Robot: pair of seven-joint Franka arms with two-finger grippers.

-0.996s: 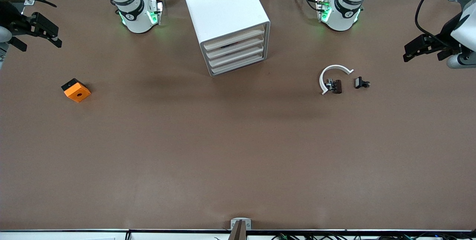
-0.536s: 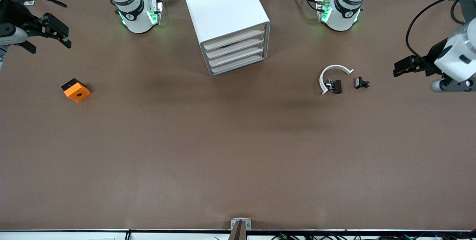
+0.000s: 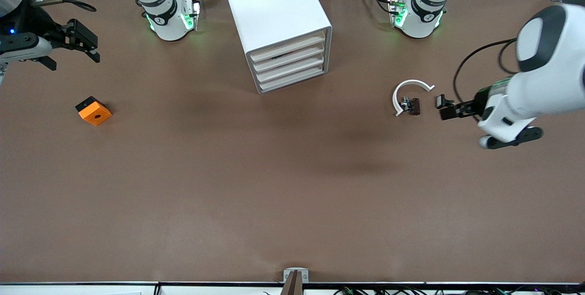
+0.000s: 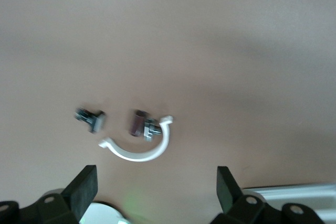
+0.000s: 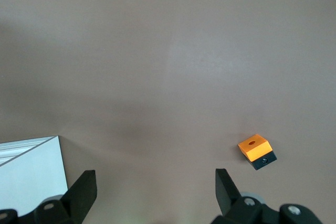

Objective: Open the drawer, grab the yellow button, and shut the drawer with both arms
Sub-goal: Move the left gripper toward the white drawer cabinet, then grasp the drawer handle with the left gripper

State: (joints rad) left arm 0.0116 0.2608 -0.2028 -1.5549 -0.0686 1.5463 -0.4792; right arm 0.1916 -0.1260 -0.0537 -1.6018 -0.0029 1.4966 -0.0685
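Left gripper (image 4: 155,190) and right gripper (image 5: 152,192), black blocky fingers spread, empty, over matte brown table (image 3: 292,185).

- One white cabinet (image 3: 276,21) on the table, near twelve o'clock in the front view; it holds four stacked cream-fronted drawers, the uppermost drawer (image 3: 289,47) shut like the other three
- One orange square block (image 3: 93,111) with a hole, toward nine o'clock; seen again in the right wrist view (image 5: 256,150)
- One white curved clip (image 3: 408,92), toward three o'clock; also in the left wrist view (image 4: 137,152)
- Two small dark parts: one (image 3: 412,105) inside the clip's curve, one (image 3: 442,100) just beside it
- Two arms; two grippers, left gripper (image 3: 448,113) and right gripper (image 3: 87,44); each shows two fingers set apart
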